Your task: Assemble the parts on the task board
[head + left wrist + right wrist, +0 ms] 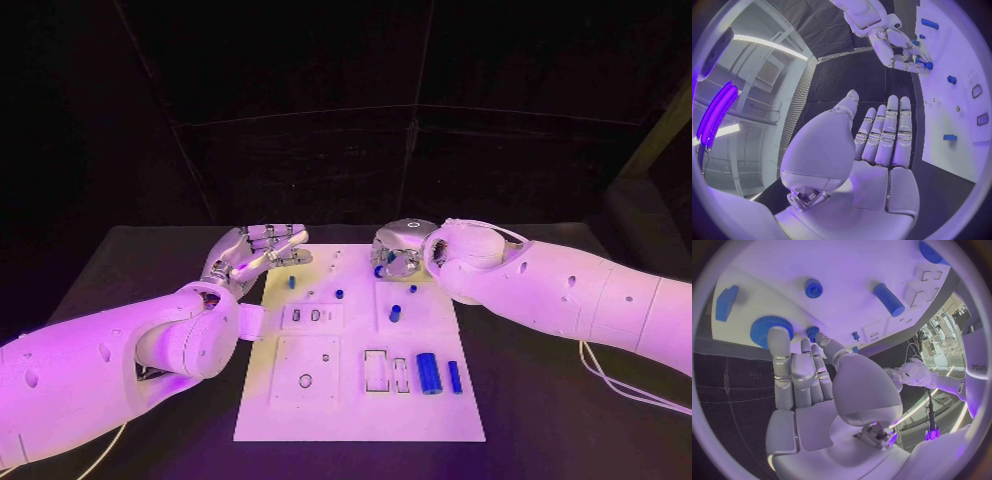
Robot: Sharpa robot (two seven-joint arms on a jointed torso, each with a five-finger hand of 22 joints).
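Large gear (771,329) sits at the far end of the board (361,415), near its right corner; a smaller gear (812,331) just beside it. Right hand (801,365) over both: one fingertip (777,335) lies on the large gear's face, the rest extended alongside, nothing clasped. Reads as closing thumb and fingers to grip the small gear.

Step in hand, by my judgement: picking up the small gear beside the large one. To do it well, close thumb and fingers on the small gear, then lift it.

Other loose pieces further out: a short round peg (814,288), a cylinder (889,299), a flat block (726,302). At the near end, a thick cylinder (428,373) and a thin rod (454,376) lie by the rectangular slots.

Left hand (260,252) is open, fingers straight and together, holding nothing, at the board's left far corner over the worktop (159,260). It could steady the board's edge if the board shifts.
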